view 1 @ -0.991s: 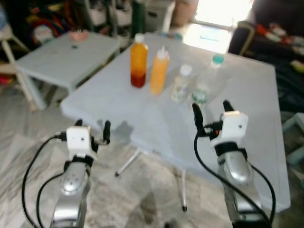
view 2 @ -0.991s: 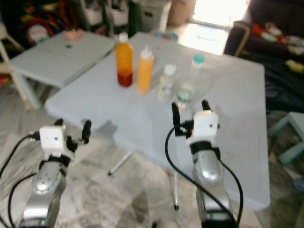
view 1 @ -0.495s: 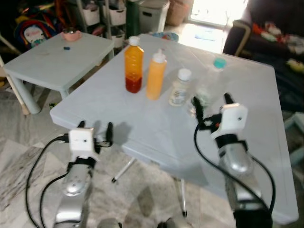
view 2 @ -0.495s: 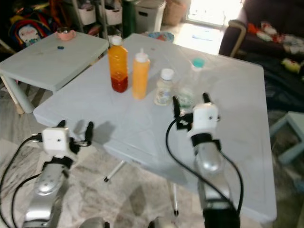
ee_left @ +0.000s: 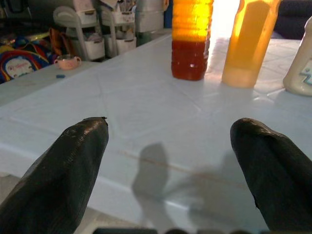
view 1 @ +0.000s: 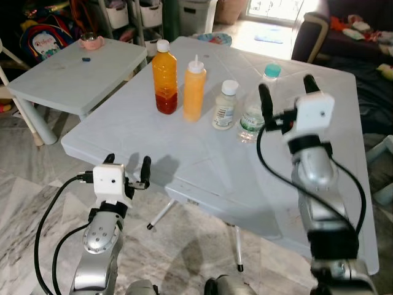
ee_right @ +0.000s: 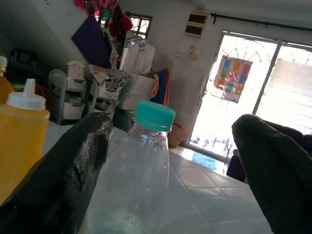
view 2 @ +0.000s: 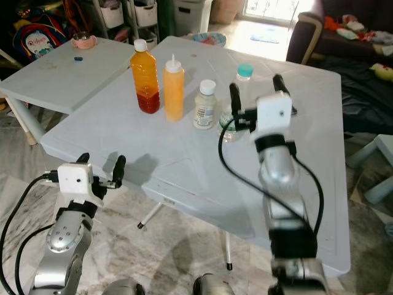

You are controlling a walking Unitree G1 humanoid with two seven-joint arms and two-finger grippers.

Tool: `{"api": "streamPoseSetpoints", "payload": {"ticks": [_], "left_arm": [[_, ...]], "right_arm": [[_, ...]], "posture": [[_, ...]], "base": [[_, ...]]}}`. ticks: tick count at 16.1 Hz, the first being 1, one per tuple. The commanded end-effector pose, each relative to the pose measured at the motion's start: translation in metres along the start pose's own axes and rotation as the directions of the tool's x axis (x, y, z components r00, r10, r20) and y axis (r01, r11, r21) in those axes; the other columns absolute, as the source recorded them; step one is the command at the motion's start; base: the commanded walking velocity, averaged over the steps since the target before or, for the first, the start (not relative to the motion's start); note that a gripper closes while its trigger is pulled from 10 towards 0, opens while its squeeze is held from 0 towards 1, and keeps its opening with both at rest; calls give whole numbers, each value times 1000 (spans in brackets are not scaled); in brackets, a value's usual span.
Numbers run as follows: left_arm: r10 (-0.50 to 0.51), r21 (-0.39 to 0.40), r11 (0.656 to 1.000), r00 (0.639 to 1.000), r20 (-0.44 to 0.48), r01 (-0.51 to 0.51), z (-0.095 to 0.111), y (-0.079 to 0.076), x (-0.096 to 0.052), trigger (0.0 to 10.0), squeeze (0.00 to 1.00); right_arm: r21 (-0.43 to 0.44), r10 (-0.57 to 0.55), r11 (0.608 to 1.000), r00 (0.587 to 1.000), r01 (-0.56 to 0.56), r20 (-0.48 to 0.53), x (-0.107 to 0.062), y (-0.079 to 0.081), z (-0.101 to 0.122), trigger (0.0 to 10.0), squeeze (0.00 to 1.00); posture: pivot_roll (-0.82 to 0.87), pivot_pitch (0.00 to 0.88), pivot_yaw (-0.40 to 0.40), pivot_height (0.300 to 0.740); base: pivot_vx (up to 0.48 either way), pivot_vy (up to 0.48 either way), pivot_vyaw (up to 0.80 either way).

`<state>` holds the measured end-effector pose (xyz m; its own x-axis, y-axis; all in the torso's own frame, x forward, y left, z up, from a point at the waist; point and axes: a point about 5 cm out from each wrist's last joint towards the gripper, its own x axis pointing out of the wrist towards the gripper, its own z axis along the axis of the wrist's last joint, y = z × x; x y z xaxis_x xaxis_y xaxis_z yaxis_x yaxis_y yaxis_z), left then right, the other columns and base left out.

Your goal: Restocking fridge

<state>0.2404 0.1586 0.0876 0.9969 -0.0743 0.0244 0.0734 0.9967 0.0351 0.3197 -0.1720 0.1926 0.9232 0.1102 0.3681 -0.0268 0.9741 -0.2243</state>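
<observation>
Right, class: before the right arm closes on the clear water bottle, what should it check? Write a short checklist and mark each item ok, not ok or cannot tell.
1. Right gripper open: ok, its fingers are spread wide.
2. Water bottle between those fingers: ok in the right wrist view, where the teal cap sits in the gap.
3. Bottle upright on the white table: ok.
4. Room beside the small white-capped bottle: cannot tell, the two stand close.
5. Fingers low enough to grip the body: cannot tell, they sit near the neck.
6. Left gripper out of the way: ok, open at the table edge.
</observation>
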Motion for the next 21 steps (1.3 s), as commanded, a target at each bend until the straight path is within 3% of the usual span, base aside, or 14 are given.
{"api": "streamPoseSetpoints", "payload": {"ticks": [1, 8, 11, 12, 13, 21], "left_arm": [[-5, 9, 1000, 1000, -2, 5, 2, 1, 0, 10000, 0], [0, 17, 1000, 1000, -5, 0, 4, 1, 1, 10000, 0], [4, 21, 1000, 1000, -7, -4, 5, 1, 2, 10000, 0], [4, 21, 1000, 1000, -7, -4, 5, 1, 2, 10000, 0], [3, 21, 1000, 1000, -8, -3, 5, 0, 2, 10000, 0], [6, 14, 1000, 1000, -8, -6, 7, -3, 4, 10000, 0]], "right_arm": [[-3, 0, 1000, 1000, 0, 24, 9, -5, 4, 10000, 0], [44, 13, 999, 999, -14, 35, 40, 2, 12, 10000, 0], [78, 2, 997, 1000, 0, -16, 50, 3, 9, 10000, 0], [95, -11, 995, 999, 15, -36, 52, 2, 7, 9216, 0], [98, -8, 995, 999, 13, -50, 54, 2, 6, 0, 0], [89, 5, 996, 992, 6, -125, 55, 3, 1, 0, 0]], "posture": [[61, 64, -24, 740], [74, 68, -15, 740], [77, 74, -17, 740], [76, 74, -17, 740], [76, 76, -18, 740], [65, 86, -22, 740]], "base": [[0, 0, 0], [0, 0, 0], [0, 0, 0], [0, 0, 0], [0, 0, 0], [0, 0, 0]]}}
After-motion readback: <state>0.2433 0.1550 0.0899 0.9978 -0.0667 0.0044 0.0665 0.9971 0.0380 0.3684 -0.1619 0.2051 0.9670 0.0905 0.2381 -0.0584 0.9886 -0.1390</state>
